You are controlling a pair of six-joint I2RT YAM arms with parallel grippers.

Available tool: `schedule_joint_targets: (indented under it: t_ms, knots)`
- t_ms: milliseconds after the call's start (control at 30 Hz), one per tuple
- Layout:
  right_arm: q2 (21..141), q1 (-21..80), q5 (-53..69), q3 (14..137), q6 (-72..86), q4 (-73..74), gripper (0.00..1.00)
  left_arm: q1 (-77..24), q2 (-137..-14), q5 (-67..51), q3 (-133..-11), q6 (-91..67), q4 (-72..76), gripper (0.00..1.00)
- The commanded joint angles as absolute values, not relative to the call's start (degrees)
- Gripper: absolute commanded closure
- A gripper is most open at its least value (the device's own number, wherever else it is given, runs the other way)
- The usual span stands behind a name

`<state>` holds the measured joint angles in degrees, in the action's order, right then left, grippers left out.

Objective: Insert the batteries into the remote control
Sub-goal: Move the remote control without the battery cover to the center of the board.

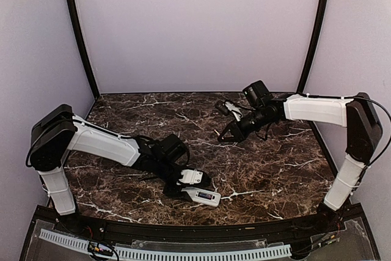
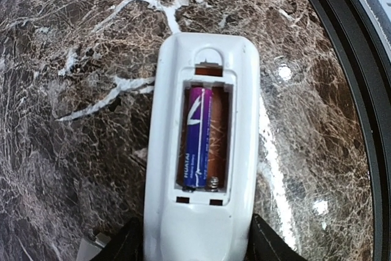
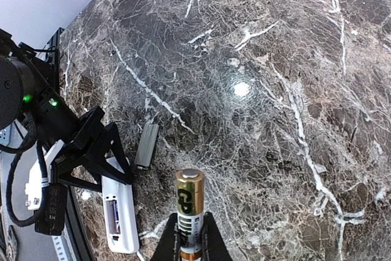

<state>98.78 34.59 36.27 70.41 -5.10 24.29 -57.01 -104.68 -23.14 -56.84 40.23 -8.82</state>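
The white remote control (image 2: 201,151) lies back up on the marble table, its compartment open. One purple battery (image 2: 197,136) sits in the left slot; the right slot (image 2: 217,139) is bare, with a spring at its near end. My left gripper (image 2: 195,246) is closing on the remote's near end, a finger on each side. In the top view the remote (image 1: 206,197) lies near the front edge. My right gripper (image 3: 190,242) is shut on a gold and white battery (image 3: 190,206), held above the table at mid right (image 1: 224,134). The remote also shows in the right wrist view (image 3: 120,215).
A small flat grey cover (image 3: 146,145) lies on the table just beyond the remote, beside my left gripper's fingers (image 3: 101,151). The black table rim (image 2: 342,47) runs close along the remote's right side. Pale walls enclose the table.
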Motion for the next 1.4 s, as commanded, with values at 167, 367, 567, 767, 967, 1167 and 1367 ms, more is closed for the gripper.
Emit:
schedule_joint_targets:
  t_ms: [167, 367, 567, 767, 967, 1167, 1367]
  knots:
    - [97.45, 33.88, 37.05, 71.75, -5.71, 25.06, 1.00, -60.63, -103.23, -17.53, -53.09, 37.77, -5.25, 0.68]
    - [96.55, 33.93, 36.56, 71.54, -5.73, 25.37, 1.00, -63.87, -101.42, -12.85, -52.41, 35.93, -4.99, 0.90]
    - [96.72, 33.93, 36.73, 71.54, -5.63, 25.32, 1.00, -67.84, -97.85, -9.17, -51.08, 37.08, -7.57, 1.00]
    - [96.87, 33.92, 37.26, 71.57, -5.36, 25.29, 1.00, -69.31, -96.83, -8.74, -51.81, 37.75, -13.49, 1.00]
    - [96.58, 33.93, 37.33, 71.19, -5.19, 25.14, 1.00, -70.05, -95.54, -10.87, -51.94, 38.42, -18.17, 1.00]
    - [96.55, 33.92, 37.57, 70.89, -5.02, 24.91, 1.00, -70.97, -93.38, -12.57, -50.62, 37.79, -19.59, 1.00]
    - [97.42, 33.92, 38.58, 71.54, -4.66, 25.18, 1.00, -70.84, -93.64, -21.46, -50.92, 30.65, -20.96, 1.00]
